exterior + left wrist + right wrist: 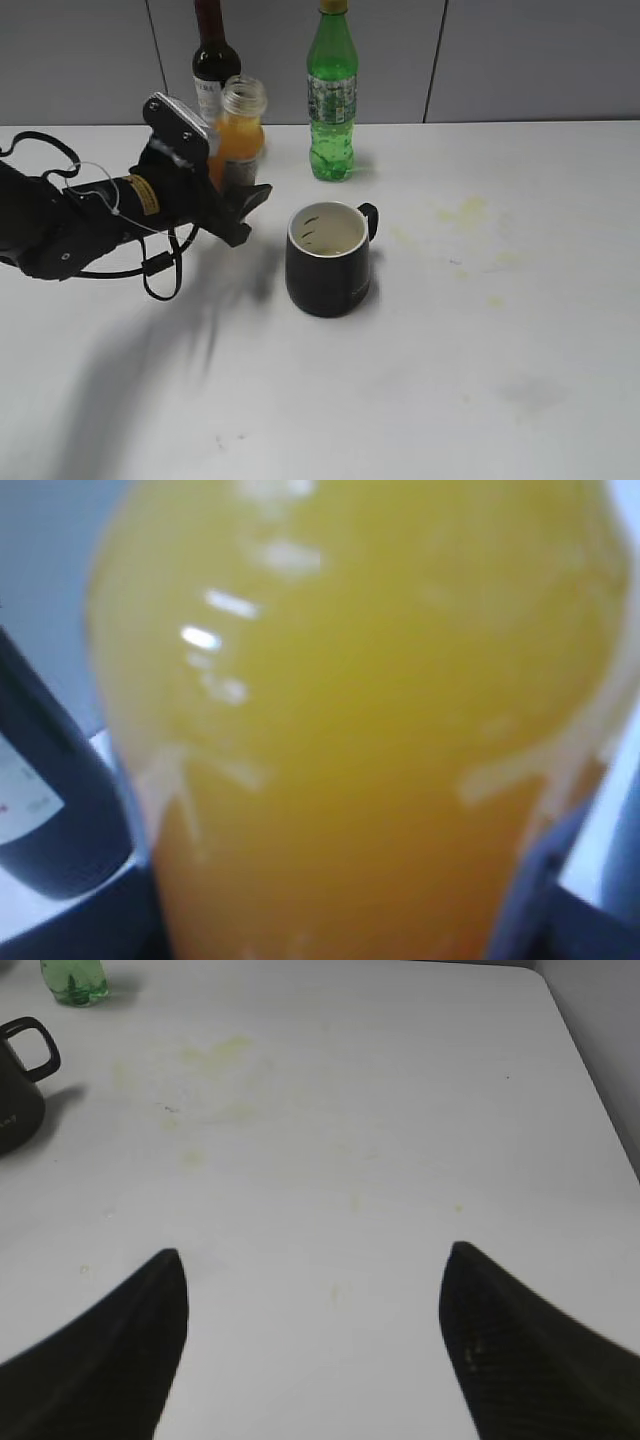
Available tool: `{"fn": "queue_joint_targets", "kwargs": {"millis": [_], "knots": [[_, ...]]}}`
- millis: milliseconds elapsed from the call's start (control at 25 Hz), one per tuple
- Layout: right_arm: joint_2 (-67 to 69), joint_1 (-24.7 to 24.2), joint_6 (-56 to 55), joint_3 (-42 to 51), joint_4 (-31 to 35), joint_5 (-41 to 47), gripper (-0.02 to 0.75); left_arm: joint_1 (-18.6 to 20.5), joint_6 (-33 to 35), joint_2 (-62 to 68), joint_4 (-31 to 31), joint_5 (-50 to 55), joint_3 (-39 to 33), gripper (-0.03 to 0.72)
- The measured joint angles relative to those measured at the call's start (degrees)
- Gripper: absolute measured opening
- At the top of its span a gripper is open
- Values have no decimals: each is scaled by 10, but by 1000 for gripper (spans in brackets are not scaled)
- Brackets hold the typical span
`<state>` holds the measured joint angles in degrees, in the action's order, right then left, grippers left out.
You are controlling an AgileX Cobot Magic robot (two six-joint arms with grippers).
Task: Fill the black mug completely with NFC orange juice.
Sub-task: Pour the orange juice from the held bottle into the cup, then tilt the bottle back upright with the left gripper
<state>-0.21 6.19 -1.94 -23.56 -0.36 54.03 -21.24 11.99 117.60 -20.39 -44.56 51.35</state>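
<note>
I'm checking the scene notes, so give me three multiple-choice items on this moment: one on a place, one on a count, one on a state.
1. Where does the green soda bottle stand relative to the black mug?
A. behind it
B. in front of it
C. inside it

2. How many bottles are in the exterior view?
A. one
B. three
C. five

3. What is the left gripper doing?
A. hanging open
B. holding the juice bottle
C. gripping the mug

Answers: 1 A, it stands nearer the wall. 2 B, wine bottle, juice and soda. 3 B, its fingers close around the bottle's lower part.
</note>
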Motion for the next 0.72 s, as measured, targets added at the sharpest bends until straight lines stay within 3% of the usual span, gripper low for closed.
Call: {"fn": "queue_joint_targets", "kwargs": {"millis": [200,720], "knots": [[0,0,0,0,0,0,594,-18,72,0,2,11,7,469],[0,0,0,0,0,0,594,-19,240,15,53,34,34,469]]}}
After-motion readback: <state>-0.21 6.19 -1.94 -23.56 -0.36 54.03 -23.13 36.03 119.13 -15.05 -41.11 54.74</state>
